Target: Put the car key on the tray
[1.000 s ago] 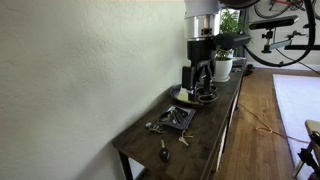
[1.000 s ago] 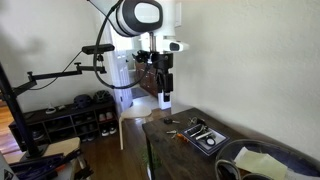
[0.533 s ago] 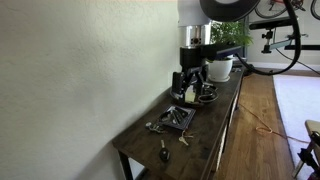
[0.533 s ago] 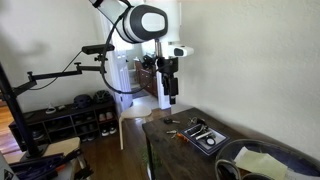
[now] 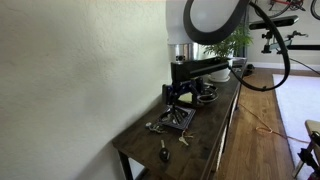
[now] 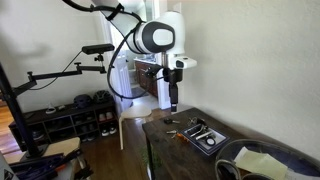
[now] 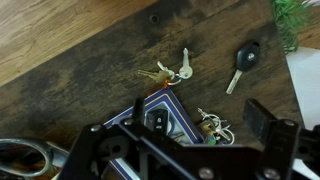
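Noted, at the lower left edge of the wrist view, part of a round dish [image 7: 20,157]. Just right of it, found the tray [image 7: 165,110], flat on the dark table [image 7: 90,70] and already holding a small black item, so offering only part of its floor as a landing spot. Saw the gripper [image 7: 180,135] spread wide and empty, one finger over the tray and the other just past its right edge, presumably opened in readiness for a pick. Above the tray, clear of its rim, spotted small keys [image 7: 176,68] with a tan piece; just beside the tray's right edge, a silvery bunch [image 7: 212,126]. Farther right, located the key [image 7: 243,60]: flat on bare wood, apart from everything else, black head toward the top of the frame, blade angled down-left. Judged the task at the reaching stage, nothing grasped yet. Expected a shift rightward before any descent. Reckoned the thin key, low on hard wood, liable to skid under the fingertips.
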`<state>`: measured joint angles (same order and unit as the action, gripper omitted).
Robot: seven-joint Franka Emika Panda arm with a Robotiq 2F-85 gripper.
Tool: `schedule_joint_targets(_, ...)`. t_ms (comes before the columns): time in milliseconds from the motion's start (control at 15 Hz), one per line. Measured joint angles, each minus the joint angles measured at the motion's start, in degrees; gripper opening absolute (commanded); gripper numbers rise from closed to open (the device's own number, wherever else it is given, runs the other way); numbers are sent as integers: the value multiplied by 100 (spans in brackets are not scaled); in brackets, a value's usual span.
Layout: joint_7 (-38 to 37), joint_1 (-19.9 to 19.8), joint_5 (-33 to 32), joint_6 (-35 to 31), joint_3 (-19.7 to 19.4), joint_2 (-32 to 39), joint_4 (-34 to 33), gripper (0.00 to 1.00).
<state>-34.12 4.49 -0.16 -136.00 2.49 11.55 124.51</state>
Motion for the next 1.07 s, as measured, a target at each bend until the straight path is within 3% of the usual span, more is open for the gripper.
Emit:
schedule_joint_targets(667,-1439,413,93,-114,-2,907,-643,100)
schedule_joint_targets(1067,-1559,523,224,-165,-1,1159,-822,100)
